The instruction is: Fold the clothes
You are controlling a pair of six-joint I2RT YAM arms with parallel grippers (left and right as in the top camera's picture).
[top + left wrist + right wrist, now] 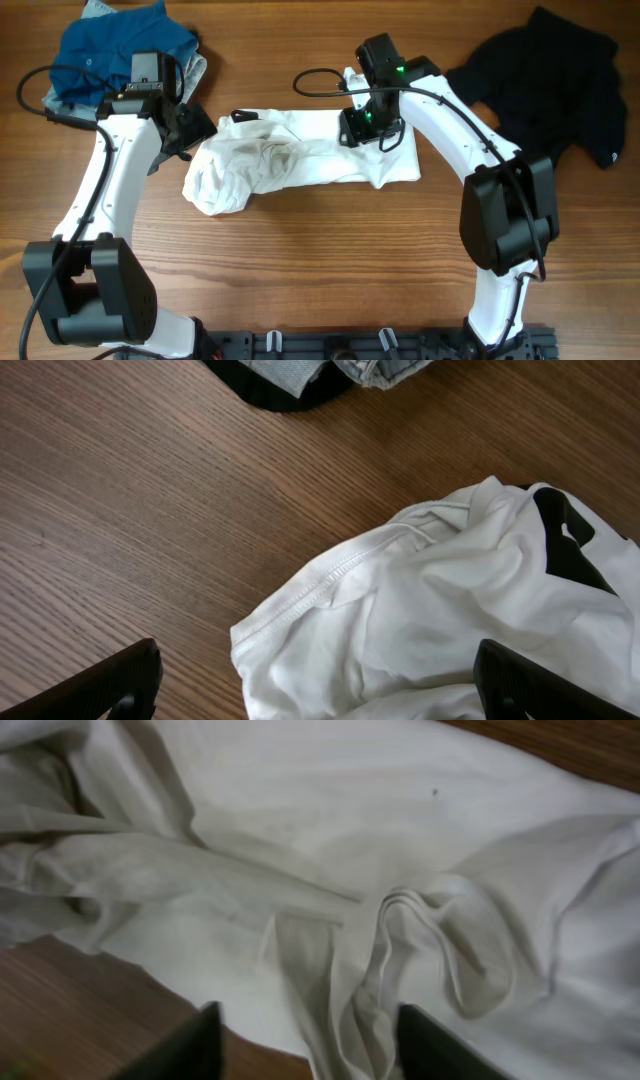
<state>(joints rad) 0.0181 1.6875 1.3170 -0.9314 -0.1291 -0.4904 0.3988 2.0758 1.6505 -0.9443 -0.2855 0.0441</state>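
The wooden table (320, 250) carries three heaps of clothing. A crumpled white garment (300, 160) stretches left to right across the middle, bunched thicker at its left end. A black garment (545, 80) is piled at the far right, well apart from it. A blue garment (110, 50) sits at the far left on paler cloth. The left arm (110, 190) reaches to the white garment's left end, where the left fingers (198, 130) hover spread wide over the hem and bare wood. The right arm (470, 140) bends in over the garment's far right part. The right fingers (360, 128) are apart, low over the cloth, with a raised fold between them.
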